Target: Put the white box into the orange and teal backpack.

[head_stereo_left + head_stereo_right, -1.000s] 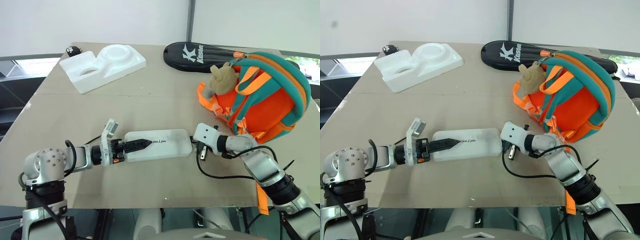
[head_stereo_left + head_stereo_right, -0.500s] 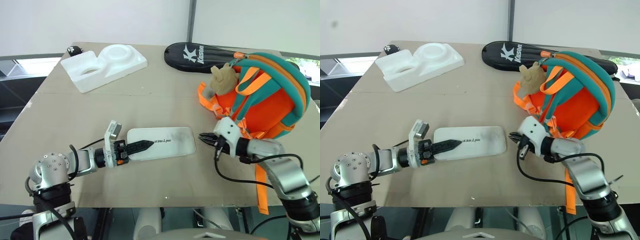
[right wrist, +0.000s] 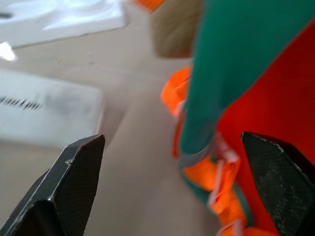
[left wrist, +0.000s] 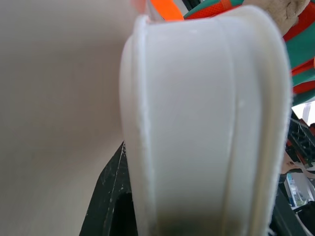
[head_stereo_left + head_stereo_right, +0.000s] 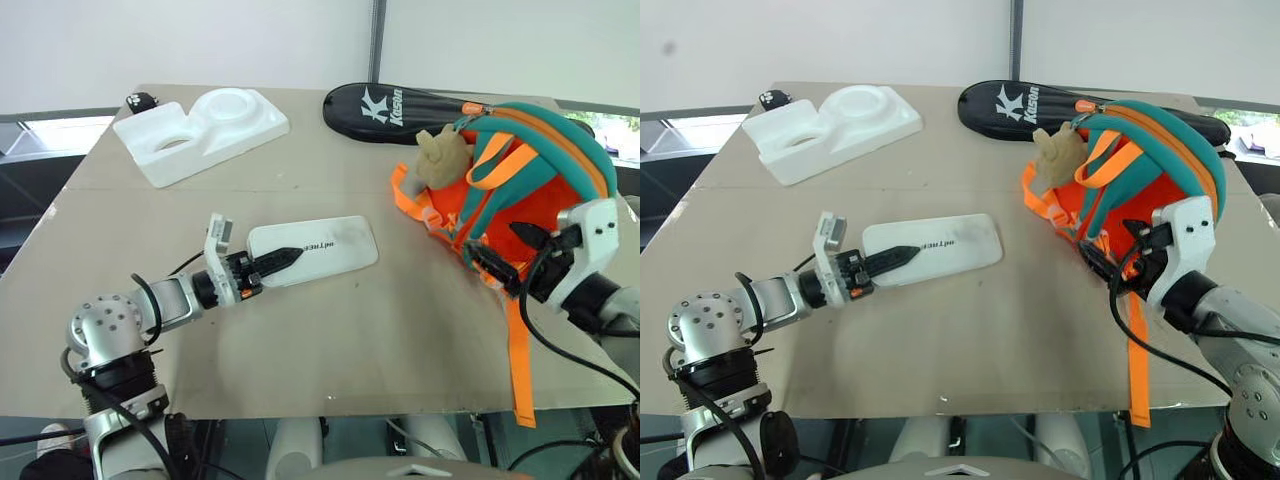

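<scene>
On the near half of the brown table (image 5: pixel 300 330), the flat white plastic box with rounded corners and small black lettering (image 5: pixel 318 248) lies toward nine o'clock of centre, its near end clamped between the black fingers of the left gripper (image 5: pixel 283 259). That end looks slightly raised off the tabletop, though I can't be sure from here. A second ago the left fingers stood spread around the box and the right gripper pressed at its far end; now the left has closed on it and the right gripper (image 5: pixel 1118 256) has swung away and up, jaws spread wide, and hangs right against the front of the small rounded orange backpack with teal trim (image 5: pixel 540 175) at three o'clock. The box has also turned, so its far end now points toward the backpack.

So the grasp seems made, and the right hand looks set to open or steady the bag. The box is still outside it, well apart.
</scene>
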You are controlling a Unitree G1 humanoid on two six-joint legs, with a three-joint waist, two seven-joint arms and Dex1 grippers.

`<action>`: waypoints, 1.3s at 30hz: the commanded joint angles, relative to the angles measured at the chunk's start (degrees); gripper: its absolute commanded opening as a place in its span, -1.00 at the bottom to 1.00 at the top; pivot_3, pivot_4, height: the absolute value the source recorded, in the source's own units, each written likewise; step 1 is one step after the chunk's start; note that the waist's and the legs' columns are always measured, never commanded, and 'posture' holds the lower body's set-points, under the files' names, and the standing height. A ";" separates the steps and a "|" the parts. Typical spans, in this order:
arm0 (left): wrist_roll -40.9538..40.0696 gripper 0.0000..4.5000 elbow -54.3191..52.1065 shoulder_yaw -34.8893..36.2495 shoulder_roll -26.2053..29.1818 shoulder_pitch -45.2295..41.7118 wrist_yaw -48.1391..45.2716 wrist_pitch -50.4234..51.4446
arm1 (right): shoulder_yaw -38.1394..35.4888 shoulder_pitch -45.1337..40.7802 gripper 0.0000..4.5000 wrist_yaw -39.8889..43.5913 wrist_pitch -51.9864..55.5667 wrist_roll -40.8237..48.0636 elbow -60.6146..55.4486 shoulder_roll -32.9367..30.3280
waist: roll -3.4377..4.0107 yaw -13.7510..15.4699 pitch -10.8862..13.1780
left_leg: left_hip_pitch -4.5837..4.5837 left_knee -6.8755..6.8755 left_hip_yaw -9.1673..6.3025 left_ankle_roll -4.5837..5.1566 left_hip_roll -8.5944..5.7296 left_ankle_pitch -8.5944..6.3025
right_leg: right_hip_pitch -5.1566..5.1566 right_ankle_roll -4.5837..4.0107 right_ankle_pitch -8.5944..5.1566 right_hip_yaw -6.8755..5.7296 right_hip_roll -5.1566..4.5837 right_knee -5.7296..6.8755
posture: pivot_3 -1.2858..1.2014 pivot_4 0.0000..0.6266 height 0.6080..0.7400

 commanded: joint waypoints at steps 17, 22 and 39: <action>1.93 -0.51 -8.31 1.43 -3.53 -4.90 6.19 -24.00 | 26.55 -18.81 -0.98 1.05 -38.27 -20.54 34.70 0.14 | 0.02 -0.17 0.04 | -0.13 -0.10 0.01 0.00 0.00 0.00 | -0.11 0.26 0.14 0.05 0.10 -0.07 | 0.03 -0.52 1.00; 5.83 -0.51 -8.24 0.80 -2.61 -5.66 6.49 -31.72 | 27.70 -26.69 -0.98 13.02 -45.35 -15.09 39.03 1.62 | 0.09 -0.30 0.11 | -0.11 -0.08 0.03 0.00 0.01 0.01 | -0.11 0.26 0.15 0.10 0.14 -0.04 | 0.03 -0.52 1.00; -2.75 -0.51 -9.92 9.47 17.85 5.74 -17.85 -34.22 | 34.30 -24.25 -0.98 36.22 -38.60 -3.29 33.66 -7.43 | 0.06 -0.10 0.32 | -0.22 -0.37 0.13 -0.03 0.06 -0.01 | -0.24 0.26 0.13 0.00 0.06 -0.26 | 0.03 -0.52 1.00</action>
